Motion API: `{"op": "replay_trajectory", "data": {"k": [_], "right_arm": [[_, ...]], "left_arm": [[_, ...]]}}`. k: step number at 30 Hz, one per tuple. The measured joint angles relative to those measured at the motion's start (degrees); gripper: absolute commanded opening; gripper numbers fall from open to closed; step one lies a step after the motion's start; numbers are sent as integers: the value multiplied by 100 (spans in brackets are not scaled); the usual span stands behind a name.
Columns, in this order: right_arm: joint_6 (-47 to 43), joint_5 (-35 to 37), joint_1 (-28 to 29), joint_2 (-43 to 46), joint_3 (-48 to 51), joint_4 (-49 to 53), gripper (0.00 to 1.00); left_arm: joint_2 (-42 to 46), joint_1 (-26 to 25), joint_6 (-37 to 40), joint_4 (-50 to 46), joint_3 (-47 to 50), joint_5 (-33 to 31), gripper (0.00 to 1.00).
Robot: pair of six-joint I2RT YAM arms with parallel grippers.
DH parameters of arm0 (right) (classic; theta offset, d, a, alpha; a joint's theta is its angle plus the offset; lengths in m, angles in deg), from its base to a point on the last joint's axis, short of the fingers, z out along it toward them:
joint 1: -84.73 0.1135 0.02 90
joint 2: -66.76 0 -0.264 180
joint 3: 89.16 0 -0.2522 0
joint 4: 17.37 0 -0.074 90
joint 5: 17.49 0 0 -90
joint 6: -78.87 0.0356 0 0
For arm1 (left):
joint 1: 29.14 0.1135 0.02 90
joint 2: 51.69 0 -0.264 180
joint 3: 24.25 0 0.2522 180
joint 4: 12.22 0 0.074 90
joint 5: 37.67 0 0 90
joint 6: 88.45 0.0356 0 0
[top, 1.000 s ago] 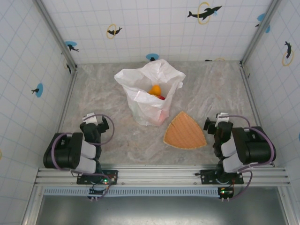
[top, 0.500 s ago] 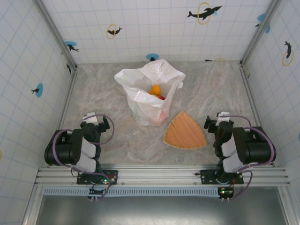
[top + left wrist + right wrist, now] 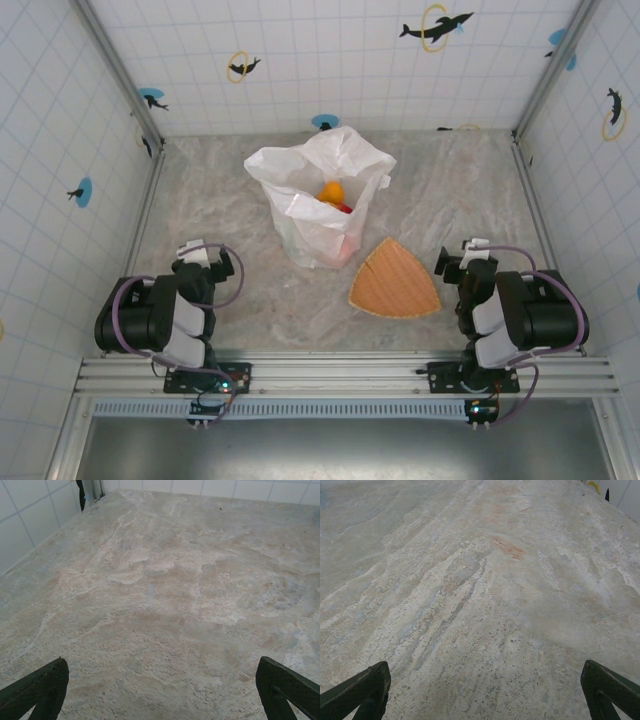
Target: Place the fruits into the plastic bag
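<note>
Standing upright at the middle of the worktop (image 3: 230,190), the plastic bag (image 3: 312,215) holds the fruits (image 3: 333,193), orange and red showing at its mouth. Left fingers (image 3: 42,687) and right fingers (image 3: 607,690), spread wide and empty, sit near the front edge, well apart from the bag on either side.

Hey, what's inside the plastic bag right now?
Through the open mouth of the plastic bag, an orange-yellow fruit shows, with a red fruit just beside it. Anything deeper is covered by those two and the crinkled plastic.
</note>
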Motion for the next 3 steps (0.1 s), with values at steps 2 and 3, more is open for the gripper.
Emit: {"op": "replay_trajectory", "data": {"k": [2,3], "right_arm": [[0,-2,0,0,0,0,100],[0,0,0,0,0,0,100]], "left_arm": [[0,0,0,0,0,2,98],[0,0,0,0,0,2,98]]}}
